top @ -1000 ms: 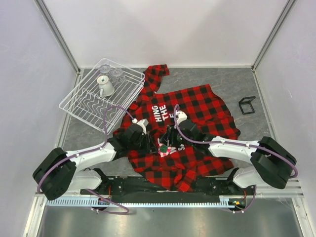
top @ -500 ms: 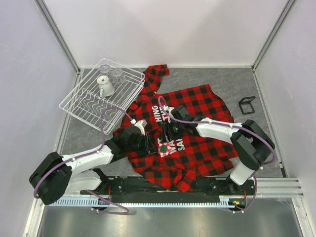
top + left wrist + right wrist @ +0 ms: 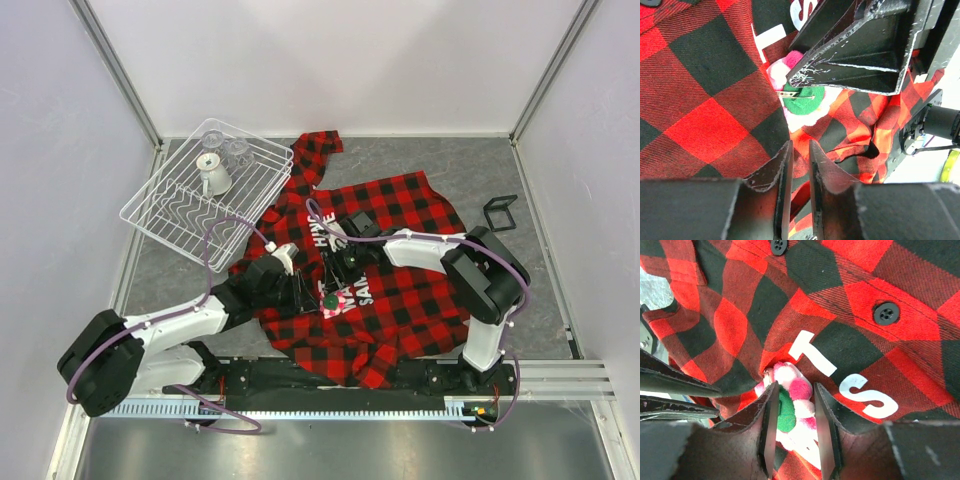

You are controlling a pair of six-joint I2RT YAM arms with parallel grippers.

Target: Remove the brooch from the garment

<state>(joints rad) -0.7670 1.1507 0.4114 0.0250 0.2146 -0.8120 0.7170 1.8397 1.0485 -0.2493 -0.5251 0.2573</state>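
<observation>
Right gripper point(image 3: 795, 390): jaws closed partway onto the brooch point(image 3: 796, 401), both inner faces touching its pink puffs; green centre visible between the fingers. Left gripper point(image 3: 799, 147): jaws nearly shut, the garment point(image 3: 700, 115) visible behind the slit, just below the brooch point(image 3: 800, 102) in the left wrist frame. Metal pin bar lies across the green disc. White letters T and S sit right of the brooch. In the top view, the brooch point(image 3: 330, 299) is at frame centre on the spread garment point(image 3: 410, 300), with both grippers meeting there. Wire dish rack point(image 3: 165, 215) is upper left, touching a sleeve. A small black frame point(image 3: 500, 213) is on the grey table point(image 3: 530, 280), right.
</observation>
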